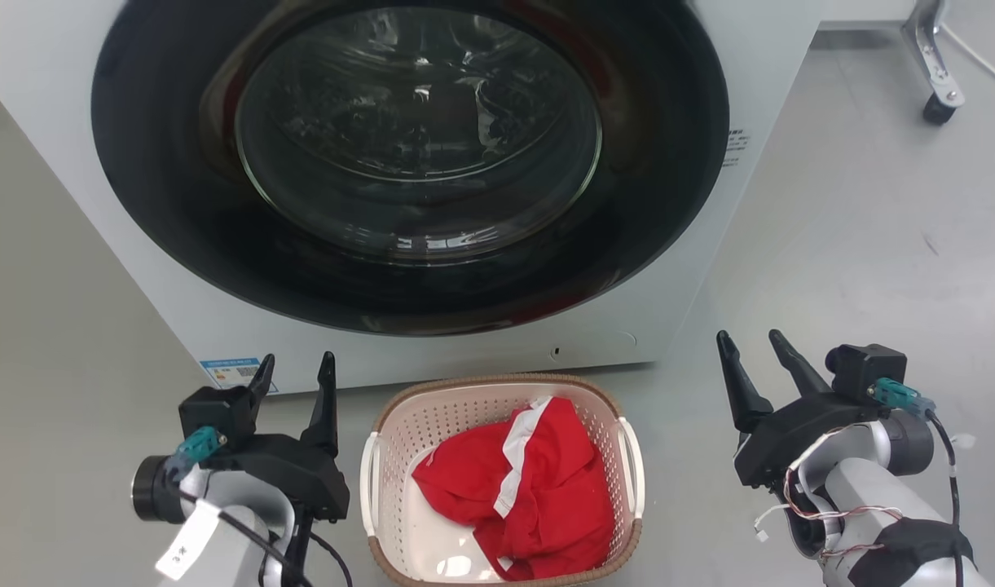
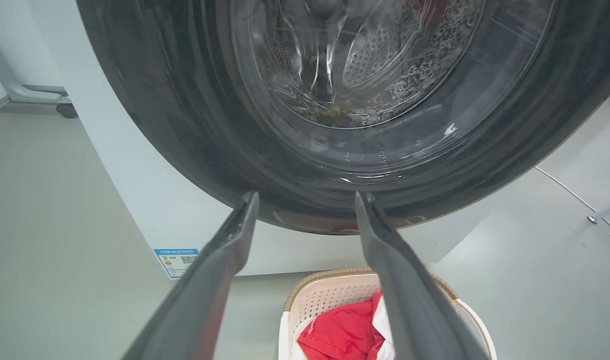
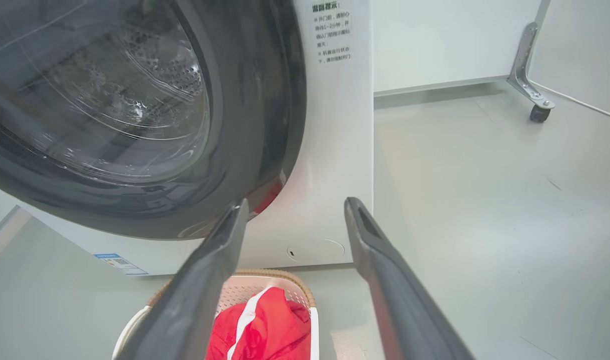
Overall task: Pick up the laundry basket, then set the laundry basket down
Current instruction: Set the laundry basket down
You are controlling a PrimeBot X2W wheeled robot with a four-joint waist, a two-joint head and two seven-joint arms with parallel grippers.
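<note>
The laundry basket (image 1: 464, 412) sat on the grey floor (image 1: 856, 244), right in front of the big white washing machine (image 1: 138, 269). The machine had a round door (image 1: 416, 139) of dark glass. A red cloth (image 1: 538, 481) with a white stripe lay inside the basket. The basket had a brown rim and white handles (image 1: 632, 465) on its two sides. No hand was on them.

The basket was down between the two hands. The left hand (image 1: 297, 363) was just beside the basket's left side. Its two dark fingers (image 2: 225, 260) were spread apart, and it held nothing. The right hand (image 1: 748, 338) was a bit farther off, over the floor on the right side. Its fingers were spread apart too, and it was empty. Both hands pointed up toward the machine. A little blue sticker (image 1: 231, 371) was stuck low on the machine's front, near the left hand.
</note>
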